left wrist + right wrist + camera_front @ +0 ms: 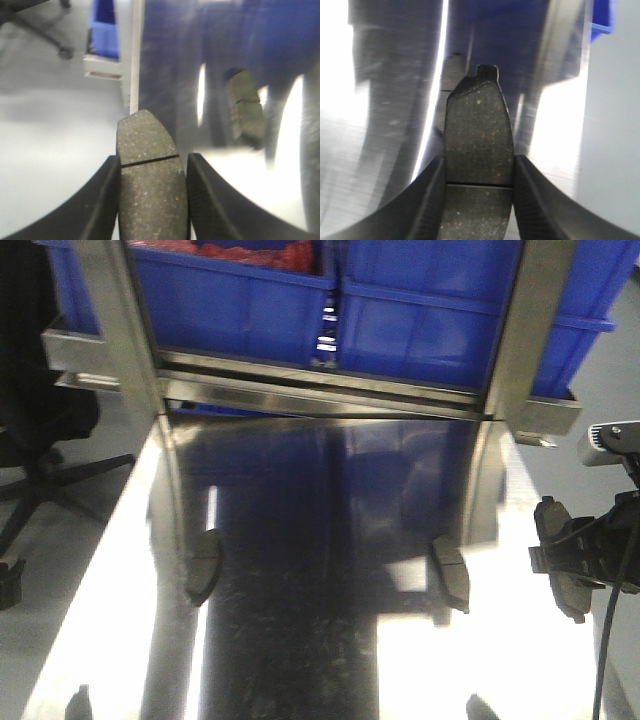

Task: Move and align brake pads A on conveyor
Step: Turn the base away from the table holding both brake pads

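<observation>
My left gripper (152, 159) is shut on a dark grey brake pad (149, 192) with a cross groove, held near the steel table's left edge. Another pad (246, 107) lies further right on the steel. My right gripper (479, 160) is shut on a second pad (478, 135), with a lying pad (451, 72) partly hidden behind it. In the front view the right gripper (560, 565) hangs at the table's right side. Two pads (203, 565) (452, 575) rest on the shiny top, one either side. The conveyor is out of view.
Blue bins (240, 290) (450, 320) stand at the back behind a steel crossbar (320, 380) and two upright posts (120, 310) (530, 330). An office chair (30, 440) stands on the floor at the left. A small camera (610, 440) sits at the right.
</observation>
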Available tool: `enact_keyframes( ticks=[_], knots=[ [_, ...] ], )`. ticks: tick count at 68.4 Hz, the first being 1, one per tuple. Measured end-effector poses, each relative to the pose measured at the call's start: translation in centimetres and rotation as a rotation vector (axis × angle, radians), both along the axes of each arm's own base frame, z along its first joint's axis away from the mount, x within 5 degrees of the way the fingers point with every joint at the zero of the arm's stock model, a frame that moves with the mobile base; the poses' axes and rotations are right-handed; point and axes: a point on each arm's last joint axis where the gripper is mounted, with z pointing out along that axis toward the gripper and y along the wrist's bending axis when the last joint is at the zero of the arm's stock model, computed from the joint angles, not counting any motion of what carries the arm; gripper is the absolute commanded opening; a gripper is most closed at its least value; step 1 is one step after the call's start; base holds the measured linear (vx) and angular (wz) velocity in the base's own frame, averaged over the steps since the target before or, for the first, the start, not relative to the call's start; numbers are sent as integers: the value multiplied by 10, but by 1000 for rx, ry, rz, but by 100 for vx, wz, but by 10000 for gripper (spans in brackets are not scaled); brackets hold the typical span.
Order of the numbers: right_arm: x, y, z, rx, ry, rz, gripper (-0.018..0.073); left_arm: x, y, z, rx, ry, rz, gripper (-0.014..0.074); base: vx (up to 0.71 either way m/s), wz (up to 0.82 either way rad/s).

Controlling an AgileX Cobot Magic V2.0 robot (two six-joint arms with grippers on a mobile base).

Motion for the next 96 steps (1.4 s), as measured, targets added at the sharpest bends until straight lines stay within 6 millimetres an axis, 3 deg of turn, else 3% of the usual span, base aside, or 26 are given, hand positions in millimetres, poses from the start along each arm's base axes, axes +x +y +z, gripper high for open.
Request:
enact_keyframes(
  ticks=[96],
  knots=[
    [-2, 0, -1, -2, 21, 2, -10, 0, 0, 0, 0, 2, 0, 177, -7, 65]
  ],
)
